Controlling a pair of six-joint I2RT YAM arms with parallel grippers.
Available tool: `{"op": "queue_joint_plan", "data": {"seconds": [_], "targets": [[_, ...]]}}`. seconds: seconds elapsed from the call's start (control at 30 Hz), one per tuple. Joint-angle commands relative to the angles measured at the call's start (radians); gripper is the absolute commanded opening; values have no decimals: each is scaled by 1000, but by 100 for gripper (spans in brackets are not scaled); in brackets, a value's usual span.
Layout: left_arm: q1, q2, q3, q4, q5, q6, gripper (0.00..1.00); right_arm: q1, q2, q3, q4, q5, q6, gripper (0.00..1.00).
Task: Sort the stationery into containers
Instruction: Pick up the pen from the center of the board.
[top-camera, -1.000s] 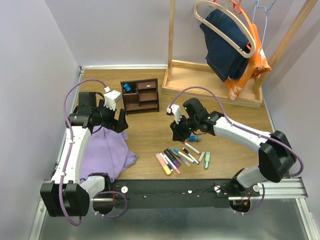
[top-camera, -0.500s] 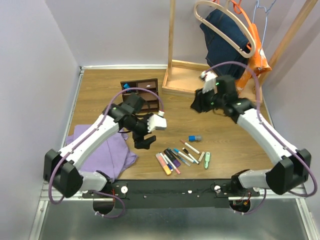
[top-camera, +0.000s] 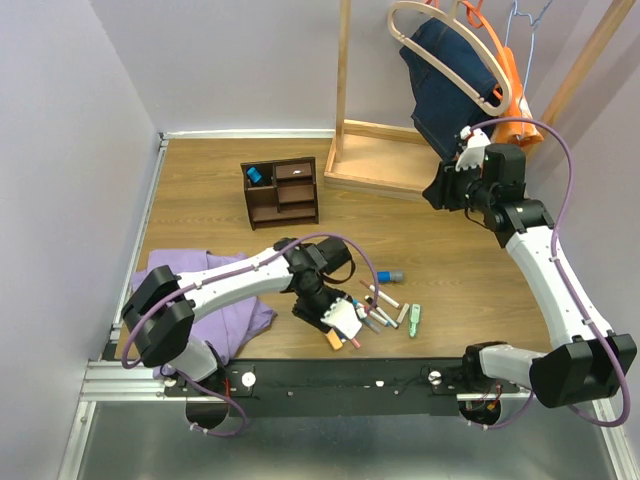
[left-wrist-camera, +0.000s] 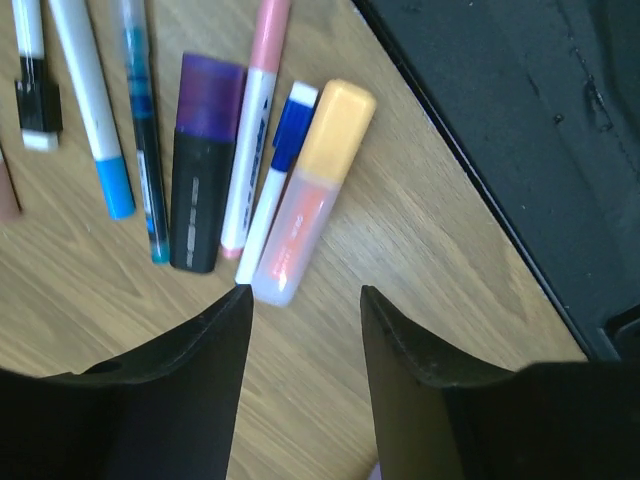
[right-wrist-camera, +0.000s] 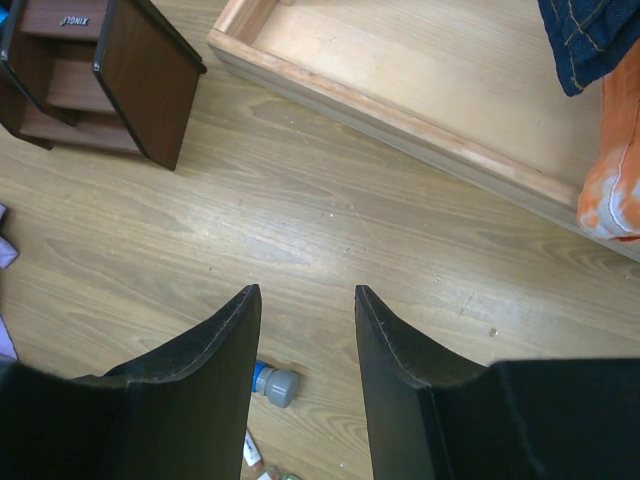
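We saw the wooden bench (top-camera: 200, 190) carrying the dark brown organiser (top-camera: 281, 191) at the upper centre-left of the top view. The right tool (right-wrist-camera: 305, 292) hung open and empty at upper right. The left tool (left-wrist-camera: 303, 296), open and empty, hovered at lower centre over the row of pens (top-camera: 365, 310), beside an orange highlighter (left-wrist-camera: 310, 190).

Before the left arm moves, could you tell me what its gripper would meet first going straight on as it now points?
Probably the orange highlighter with the yellow cap, lying just ahead of the open left gripper; depth is unclear, so it might touch bare table beside it first.
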Motion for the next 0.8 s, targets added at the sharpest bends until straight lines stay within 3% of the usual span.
{"op": "queue_joint_plan", "data": {"seconds": [0.0, 0.3, 0.77], "targets": [[-52, 39, -14, 66, -41, 57, 52, -11, -31, -8, -37, -14, -35, 51], [-147, 103, -53, 195, -38, -29, 49, -31, -42, -48, -7, -36, -32, 50], [-192, 133, -98, 212, -27, -73, 39, -63, -33, -57, -8, -78, -32, 50]]}}
